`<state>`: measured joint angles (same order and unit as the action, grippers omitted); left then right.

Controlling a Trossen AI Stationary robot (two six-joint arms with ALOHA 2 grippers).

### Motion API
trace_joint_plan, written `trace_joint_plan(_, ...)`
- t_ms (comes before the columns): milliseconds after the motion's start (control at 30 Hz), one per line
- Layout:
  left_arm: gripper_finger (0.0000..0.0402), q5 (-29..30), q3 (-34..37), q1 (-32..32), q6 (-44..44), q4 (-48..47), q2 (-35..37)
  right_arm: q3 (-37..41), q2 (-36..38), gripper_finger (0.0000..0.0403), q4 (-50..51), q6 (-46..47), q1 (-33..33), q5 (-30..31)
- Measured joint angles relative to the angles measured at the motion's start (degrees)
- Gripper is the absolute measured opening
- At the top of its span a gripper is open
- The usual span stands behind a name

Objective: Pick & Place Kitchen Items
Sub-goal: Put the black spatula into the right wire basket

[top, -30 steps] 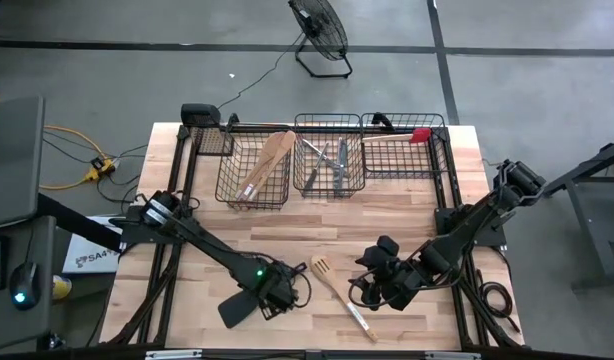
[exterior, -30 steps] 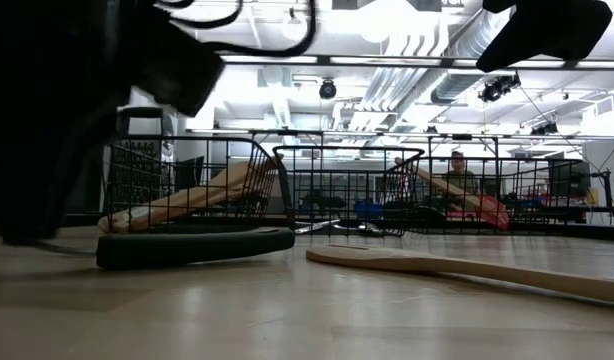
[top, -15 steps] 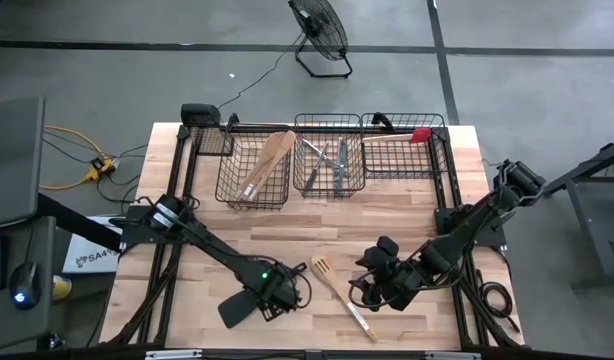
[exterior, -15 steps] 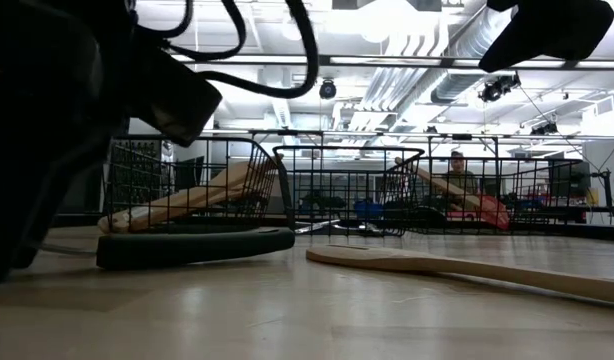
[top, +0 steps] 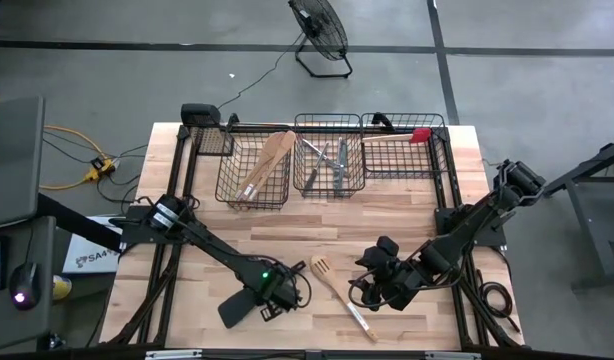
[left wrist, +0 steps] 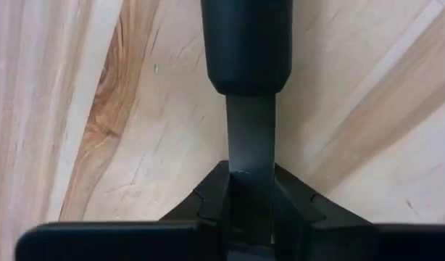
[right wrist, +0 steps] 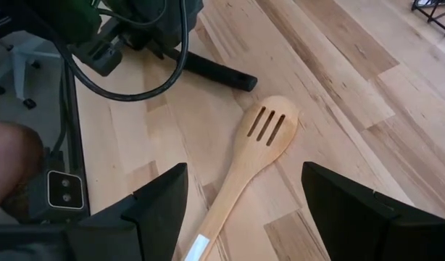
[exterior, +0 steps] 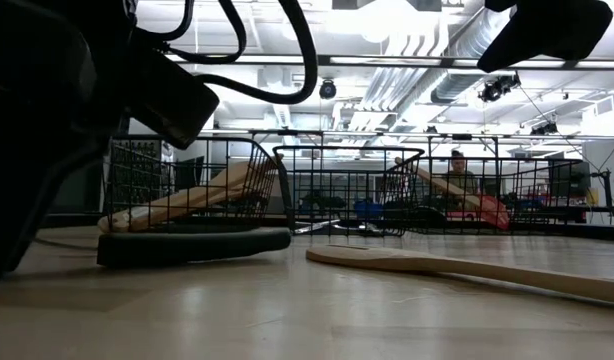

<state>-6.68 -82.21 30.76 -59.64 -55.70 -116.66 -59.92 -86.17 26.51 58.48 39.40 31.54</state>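
The left pincer [top: 270, 293] is clamped on the thin neck of the flat black plastic turner [top: 239, 305], lying near the table's [top: 287, 225] front edge; just beside it lies the pale slotted wooden spoon [top: 339, 291]; over that spoon hangs the right pincer [top: 375, 288], jaws wide, holding nothing.

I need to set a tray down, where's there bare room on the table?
Bare wood lies between the wire baskets and the two arms. Crowded near the front: left gripper on the black turner, slotted wooden spoon, right gripper.
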Motion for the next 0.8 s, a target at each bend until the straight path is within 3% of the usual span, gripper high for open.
trace_joint_plan(267, 0.0059, 0.44, -1.80, 0.02, 6.64, -4.08, -0.41, 0.00, 0.00, 0.0261, 0.03, -0.47, 0.00, -0.01)
trace_joint_plan(500, 0.0059, 7.14, -9.06, 0.04, 8.37, -17.98, -0.39, 0.00, 0.00, 0.0261, -0.03, -2.05, 0.00, -0.20)
trace_joint_plan(700, 0.0059, 14.46, -15.17, 0.04, 11.33, -24.27, -0.35, 0.00, 0.00, 0.0261, -0.40, -5.19, 0.49, 0.14)
trace_joint_plan(800, 0.0059, 17.44, -17.38, 0.03, 13.93, -23.59, -0.35, 0.00, 0.00, 0.0261, -0.40, -7.28, 2.03, 4.15)
